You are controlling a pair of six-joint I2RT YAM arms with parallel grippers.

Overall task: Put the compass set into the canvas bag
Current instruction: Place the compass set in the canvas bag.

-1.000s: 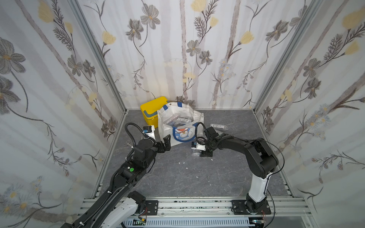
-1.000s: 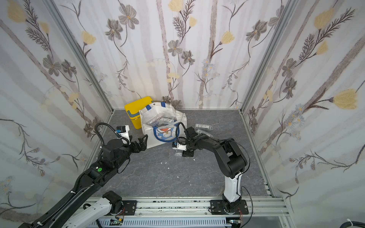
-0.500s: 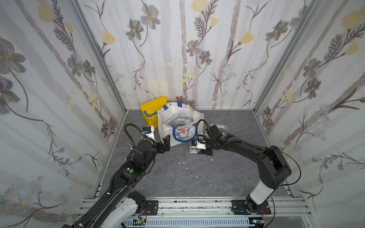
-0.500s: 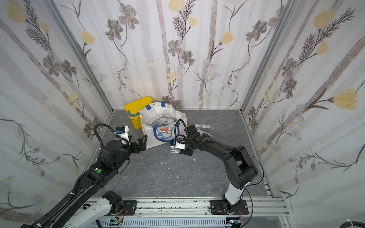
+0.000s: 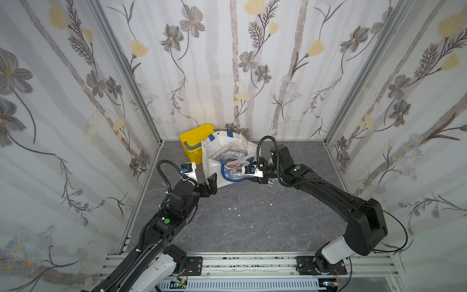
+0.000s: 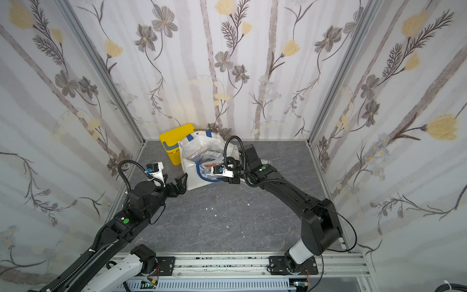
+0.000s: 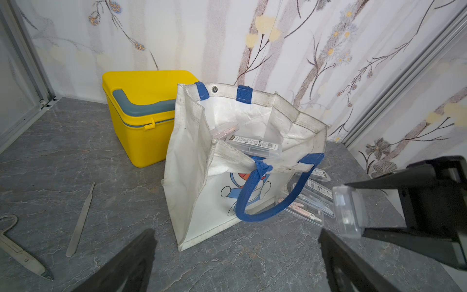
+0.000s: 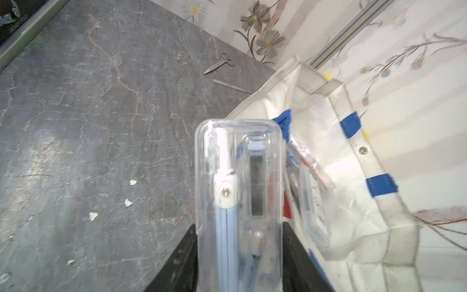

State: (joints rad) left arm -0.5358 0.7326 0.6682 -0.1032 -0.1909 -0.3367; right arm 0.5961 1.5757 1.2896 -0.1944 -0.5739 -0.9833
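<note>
1. My right pincer (image 7: 356, 207) is clenched on the task's thing, a long clear plastic case holding a pale-blue compass (image 8: 240, 177). The two fingers press its long side walls, and most of the case projects beyond them.
2. The case is carried off the grey marbled table top (image 7: 75, 151), just in front of the white canvas bag with blue handles (image 7: 187, 164). In both top views it lies before the bag's cartoon-printed near face.
3. Governing relation: the case's long axis follows my pincer's pointing, right to left. The bag's open mouth lies straight beyond the free end, farther off. I judge that the coming move must clear the near rim, then tip the leading end down. Whether the case already rides above the rim I cannot tell.
4. The near blue fabric handle (image 7: 252, 192) droops across the front face, between case and mouth. It could snag the leading corner.
5. My left pincer (image 7: 236, 235) stands fully released and empty at the bag's near left corner. The right arm, already loaded, is the one to finish.
6. Similar clear cases (image 7: 255, 146) already lie inside the bag. Further clear cases (image 7: 305, 209) rest on the table to its right. A yellow plastic box with a grey handle (image 7: 141, 121) stands just beside the bag, far left.
</note>
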